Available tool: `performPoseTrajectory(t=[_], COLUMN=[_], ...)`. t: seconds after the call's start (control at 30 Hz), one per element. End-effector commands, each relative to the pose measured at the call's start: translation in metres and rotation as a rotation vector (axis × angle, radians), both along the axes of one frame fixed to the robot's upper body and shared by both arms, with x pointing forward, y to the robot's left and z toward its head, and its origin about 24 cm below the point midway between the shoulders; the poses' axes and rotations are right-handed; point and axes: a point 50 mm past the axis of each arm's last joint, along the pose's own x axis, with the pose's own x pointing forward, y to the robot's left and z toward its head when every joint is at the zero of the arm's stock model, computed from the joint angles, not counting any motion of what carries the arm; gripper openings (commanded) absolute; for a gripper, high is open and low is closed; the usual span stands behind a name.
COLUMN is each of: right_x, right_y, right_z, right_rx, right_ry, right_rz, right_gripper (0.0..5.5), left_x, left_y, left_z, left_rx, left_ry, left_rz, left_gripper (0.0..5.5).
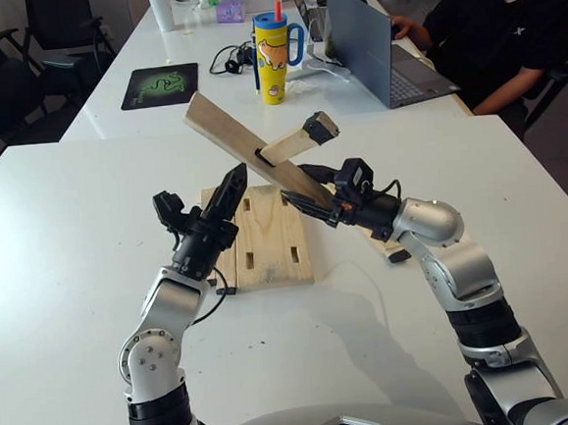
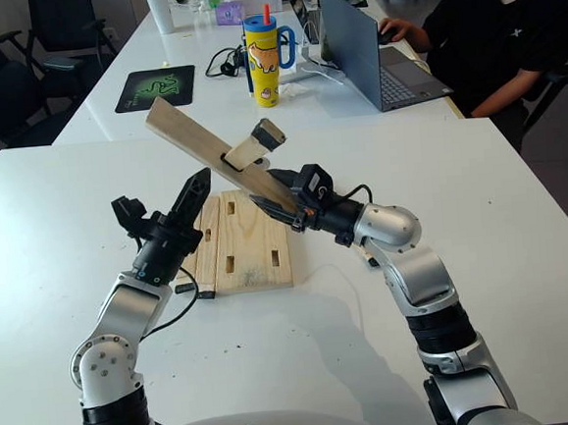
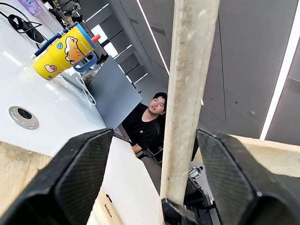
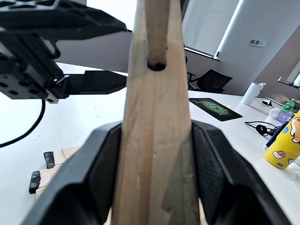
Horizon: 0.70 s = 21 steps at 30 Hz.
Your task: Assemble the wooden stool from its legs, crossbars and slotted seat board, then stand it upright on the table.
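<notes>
The long wooden piece [image 1: 221,131], the short bar [image 1: 308,136] and the slotted seat board [image 1: 272,245] are pale bare wood, matt, with visible grain and slightly rough edges. The left gripper [image 1: 234,180] and right gripper [image 1: 302,195] have matt black plastic fingers, finely textured, on arms with smooth, silvery, softly shining shells. The table [image 1: 61,250] is white, smooth and faintly glossy.
</notes>
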Motion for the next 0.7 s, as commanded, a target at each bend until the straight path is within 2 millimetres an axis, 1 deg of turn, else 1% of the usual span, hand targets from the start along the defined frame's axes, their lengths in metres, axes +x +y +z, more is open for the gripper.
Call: performPoseTrajectory(t=[0.03,0.23,0.33,0.4,0.43,0.7], right_x=[-0.0056,-0.0093,-0.0110,-0.0114,-0.0113,-0.0098], right_y=[0.0013,0.0034,0.0033,0.0038,0.0042,0.0049], right_z=[0.0009,-0.0024,-0.0035,-0.0037,-0.0035,-0.0026], right_rx=[-0.010,-0.044,-0.047,-0.045,-0.045,-0.039], right_ry=[-0.020,-0.040,-0.041,-0.042,-0.044,-0.044], right_rz=[0.043,0.078,0.085,0.090,0.092,0.096], right_gripper=[2.07,2.07,2.07,2.07,2.07,2.07], left_x=[0.0010,0.0044,0.0052,0.0050,0.0049,0.0050], left_y=[0.0033,0.0064,0.0077,0.0073,0.0068,0.0073], left_z=[0.0164,0.0210,0.0224,0.0225,0.0225,0.0212], left_rx=[-0.032,-0.050,-0.055,-0.050,-0.042,-0.027], left_ry=[-0.051,-0.047,-0.049,-0.049,-0.050,-0.047], left_rz=[0.017,0.051,0.065,0.062,0.060,0.065], left_gripper=[3.26,3.26,2.87,2.51,2.45,1.17])
